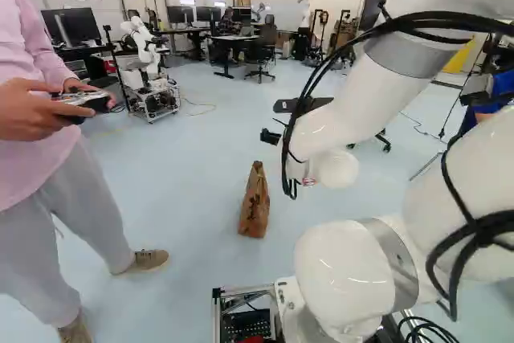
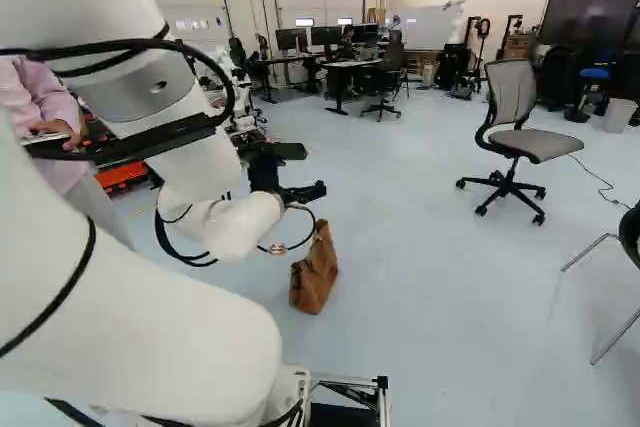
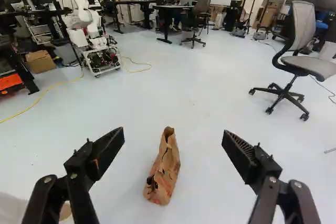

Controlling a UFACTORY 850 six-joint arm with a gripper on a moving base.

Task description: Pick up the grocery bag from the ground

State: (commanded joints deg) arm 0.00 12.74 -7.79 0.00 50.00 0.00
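To the left of the grocery bag (image 1: 254, 206), in the left base view, 1 person (image 1: 84, 198) stands close beside the base with a controller (image 1: 84, 102) in hand, the bulkiest obstacle near the bag; a tan shoe (image 1: 143, 260) points towards it, floor showing between the 2. Beyond the bag and still on its left, another robot (image 1: 144, 50) stands on a wheeled frame. Farther back, almost in line with the bag, come desks (image 1: 233, 37) with monitors and an office chair (image 1: 260, 50). The bag itself, brown paper with a crumpled narrow top, stands on the floor a little ahead of the base's metal frame (image 1: 221, 315). Above and beyond it in the right base view hangs the gripper (image 2: 314, 170), its 2 fingers spread wide; the wrist view shows the bag ahead, framed between them and touched by neither. Just to the bag's right in the left base view, the arm (image 1: 341, 118) reaches out with loose black cables. Well to the bag's right in the right base view are a grey swivel chair (image 2: 540, 144) and, at the edge, a metal-legged chair (image 2: 631, 232).
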